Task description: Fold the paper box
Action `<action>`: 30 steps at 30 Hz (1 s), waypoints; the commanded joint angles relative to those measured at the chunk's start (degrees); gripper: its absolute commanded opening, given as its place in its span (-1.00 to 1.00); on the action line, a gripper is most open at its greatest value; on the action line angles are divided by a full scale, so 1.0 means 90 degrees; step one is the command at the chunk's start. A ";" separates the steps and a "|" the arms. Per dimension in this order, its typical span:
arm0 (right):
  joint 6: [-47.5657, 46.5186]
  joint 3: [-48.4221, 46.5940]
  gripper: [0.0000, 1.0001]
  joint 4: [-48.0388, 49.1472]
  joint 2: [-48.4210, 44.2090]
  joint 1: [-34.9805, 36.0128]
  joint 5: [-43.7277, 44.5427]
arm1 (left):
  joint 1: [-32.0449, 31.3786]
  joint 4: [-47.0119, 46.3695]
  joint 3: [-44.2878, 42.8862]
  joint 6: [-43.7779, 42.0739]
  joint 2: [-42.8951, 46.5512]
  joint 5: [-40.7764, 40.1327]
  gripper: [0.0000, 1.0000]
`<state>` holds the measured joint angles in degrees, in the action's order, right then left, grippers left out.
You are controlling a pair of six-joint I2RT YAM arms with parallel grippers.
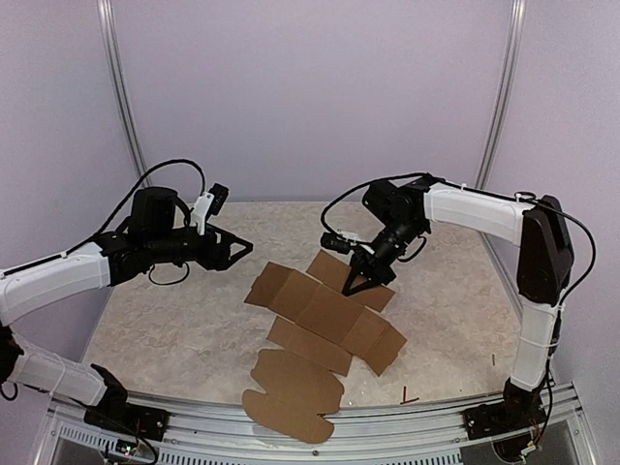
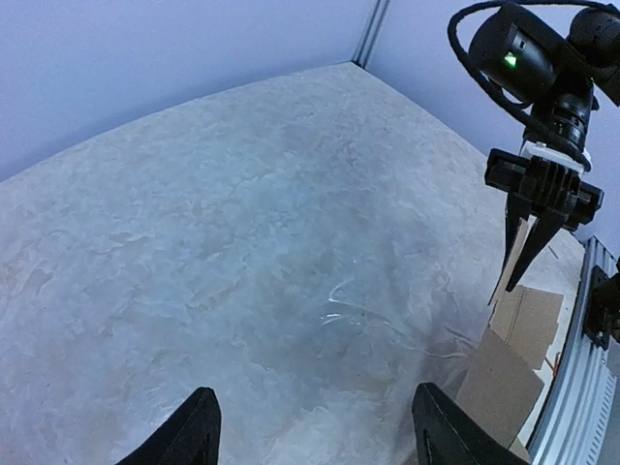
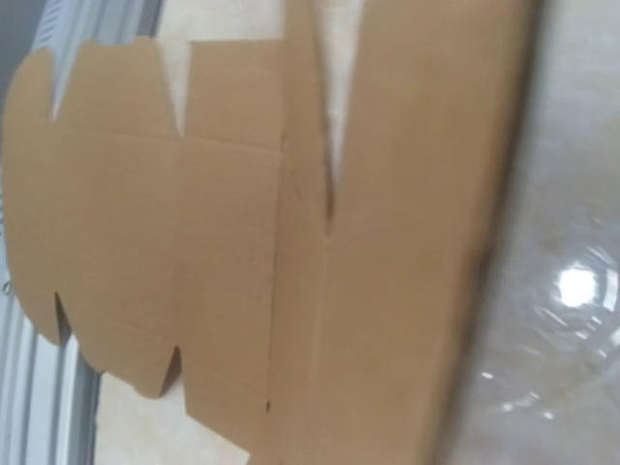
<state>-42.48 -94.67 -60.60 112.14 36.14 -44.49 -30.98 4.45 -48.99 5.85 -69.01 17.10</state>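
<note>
The paper box point(image 1: 325, 315) is a brown die-cut cardboard sheet spread almost flat on the middle of the table, with its rounded flaps reaching the front rail. My right gripper point(image 1: 351, 289) points down at the sheet's far part. In the left wrist view the right gripper point(image 2: 504, 294) is shut with a strip of cardboard pinched between its fingers. The right wrist view is filled by the paper box point(image 3: 194, 242), and its own fingers do not show. My left gripper point(image 1: 244, 246) hovers left of the sheet, and in its own view the left gripper point(image 2: 315, 392) is open over bare tabletop, holding nothing.
Two small red scraps point(image 1: 407, 395) point(image 1: 492, 359) lie near the front right. An aluminium rail point(image 1: 407, 417) runs along the near edge, and the sheet's rounded flaps point(image 1: 291, 412) overlap it. Lavender walls close the back and both sides.
</note>
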 commanded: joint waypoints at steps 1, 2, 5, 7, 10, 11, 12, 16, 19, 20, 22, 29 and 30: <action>-0.0265 0.0151 -0.91 -0.0161 -0.0418 0.0192 0.0149 | -0.0011 0.0202 -0.0346 -0.0157 -0.0496 0.1677 0.31; -0.0206 0.0172 -0.91 -0.0124 -0.0448 0.0187 0.0153 | -0.0061 0.0136 -0.0296 -0.0173 -0.0544 0.2050 0.31; -0.0126 0.0159 -0.91 -0.0072 -0.0478 0.0188 0.0210 | -0.0337 0.0121 -0.0120 -0.0313 -0.0505 0.2534 0.33; -0.0116 0.0132 -0.91 -0.0086 -0.0469 0.0193 0.0217 | -0.0491 0.0341 -0.0096 -0.0452 -0.0475 0.2445 0.35; -0.0086 0.0063 -0.91 -0.0083 -0.0450 0.0187 0.0179 | -0.0664 0.0463 -0.0076 -0.0532 -0.0569 0.2427 0.33; -0.0079 0.0040 -0.91 -0.0081 -0.0435 0.0188 0.0178 | -0.0727 0.0456 -0.0074 -0.0537 -0.0613 0.2528 0.33; -0.0067 0.0020 -0.91 -0.0085 -0.0422 0.0193 0.0178 | -0.0791 0.0469 -0.0095 -0.0546 -0.0684 0.2588 0.33; 0.0015 -0.0034 -0.91 -0.0075 -0.0382 0.0188 0.0129 | -0.0982 0.0510 -0.0185 -0.0582 -0.0895 0.2551 0.33; 0.0051 -0.0065 -0.91 -0.0071 -0.0390 0.0193 0.0051 | -0.1014 0.0339 -0.0182 -0.0506 -0.1010 0.2533 0.33; 0.0047 -0.0074 -0.91 -0.0078 -0.0389 0.0186 0.0024 | -0.1045 0.0263 -0.0183 -0.0463 -0.1042 0.2528 0.33; 0.0074 -0.0093 -0.91 -0.0066 -0.0388 0.0198 -0.0015 | -0.1115 0.0106 -0.0189 -0.0378 -0.1126 0.2486 0.32; 0.0190 -0.0098 -0.91 -0.0010 -0.0248 0.0194 0.0214 | -0.1381 0.0404 -0.0286 -0.0459 -0.1142 0.2493 0.39; 0.0218 -0.0105 -0.91 -0.0006 -0.0219 0.0193 0.0243 | -0.1382 0.0463 -0.0262 -0.0451 -0.0998 0.2444 0.40</action>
<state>-41.69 -94.08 -60.86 109.49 37.95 -43.38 -42.65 6.68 -50.61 2.28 -79.99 39.38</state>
